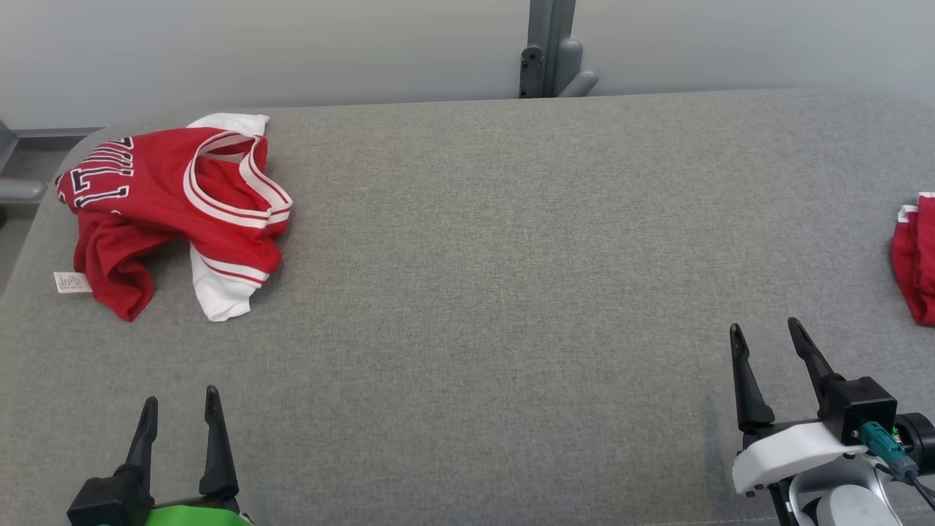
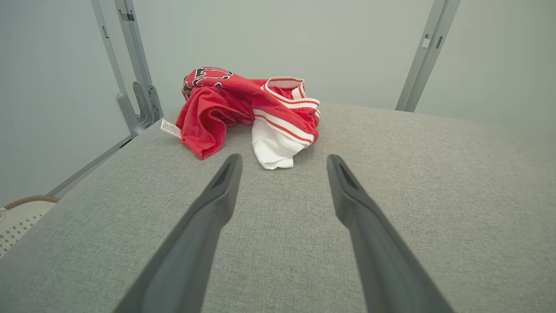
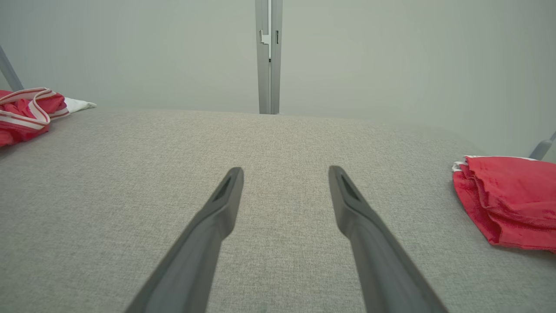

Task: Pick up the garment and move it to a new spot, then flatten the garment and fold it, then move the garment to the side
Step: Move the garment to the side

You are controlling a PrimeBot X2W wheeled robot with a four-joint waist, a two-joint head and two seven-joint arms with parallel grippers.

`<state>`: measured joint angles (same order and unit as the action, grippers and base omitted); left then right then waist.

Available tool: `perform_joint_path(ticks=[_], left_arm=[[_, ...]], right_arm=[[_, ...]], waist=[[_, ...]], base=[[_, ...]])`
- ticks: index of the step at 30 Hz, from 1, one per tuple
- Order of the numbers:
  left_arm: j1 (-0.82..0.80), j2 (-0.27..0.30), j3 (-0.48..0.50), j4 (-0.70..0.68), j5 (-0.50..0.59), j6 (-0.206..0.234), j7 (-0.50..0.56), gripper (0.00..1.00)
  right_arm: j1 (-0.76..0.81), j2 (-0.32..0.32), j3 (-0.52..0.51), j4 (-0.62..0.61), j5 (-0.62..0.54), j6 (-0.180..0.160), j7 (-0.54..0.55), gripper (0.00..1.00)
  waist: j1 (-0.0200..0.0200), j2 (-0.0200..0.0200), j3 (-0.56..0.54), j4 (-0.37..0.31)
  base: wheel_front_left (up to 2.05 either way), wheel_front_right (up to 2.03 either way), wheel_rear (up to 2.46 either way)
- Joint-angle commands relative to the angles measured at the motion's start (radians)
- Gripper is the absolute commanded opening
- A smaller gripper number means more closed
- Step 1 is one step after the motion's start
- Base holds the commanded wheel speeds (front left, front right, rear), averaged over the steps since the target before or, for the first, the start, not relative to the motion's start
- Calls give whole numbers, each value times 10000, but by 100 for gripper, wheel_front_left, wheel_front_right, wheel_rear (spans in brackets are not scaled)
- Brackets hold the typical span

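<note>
We are holding the left tool (image 1: 181, 399) and right tool (image 1: 764, 326) released and empty over the near bench (image 1: 511, 292), ready for picking. The crumpled red jersey (image 1: 175, 204) is lying far left, straight ahead of the left tool; another red garment (image 1: 917, 263) is lying at the right edge.

Cut off, unreadable
Second red garment (image 1: 915, 257) runs off my head view's right edge; jersey (image 1: 175, 197) lettering partly crumpled, white tag (image 1: 72, 282) too small to read.
</note>
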<state>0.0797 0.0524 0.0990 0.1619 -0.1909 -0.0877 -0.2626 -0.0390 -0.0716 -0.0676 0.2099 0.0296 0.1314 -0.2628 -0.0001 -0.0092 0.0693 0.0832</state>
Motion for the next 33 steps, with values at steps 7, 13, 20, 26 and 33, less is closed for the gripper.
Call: perform_joint_path(ticks=[7,13,20,26,33], left_arm=[[-108,-15,-13,-107,-65,-80,-25,100],[98,-16,44,-79,-87,-90,-25,100],[121,-17,-20,-68,-144,-63,-25,100],[181,-15,11,-101,-164,-59,-25,100],[186,-16,31,-115,-113,-96,-24,100]], right_arm=[[248,71,17,-71,7,-15,-33,100],[312,118,54,-17,43,-15,-31,100],[357,156,30,-41,103,-15,-31,100],[395,164,-33,-68,83,-15,-31,100],[358,176,-87,-108,67,-15,-31,100]], waist=[[1,92,-33,-272],[1,92,-248,-460],[1,92,-361,-583],[1,92,-363,-659],[1,92,-337,-683]], base=[[0,0,0],[0,0,0],[0,0,0],[0,0,0],[0,0,0]])
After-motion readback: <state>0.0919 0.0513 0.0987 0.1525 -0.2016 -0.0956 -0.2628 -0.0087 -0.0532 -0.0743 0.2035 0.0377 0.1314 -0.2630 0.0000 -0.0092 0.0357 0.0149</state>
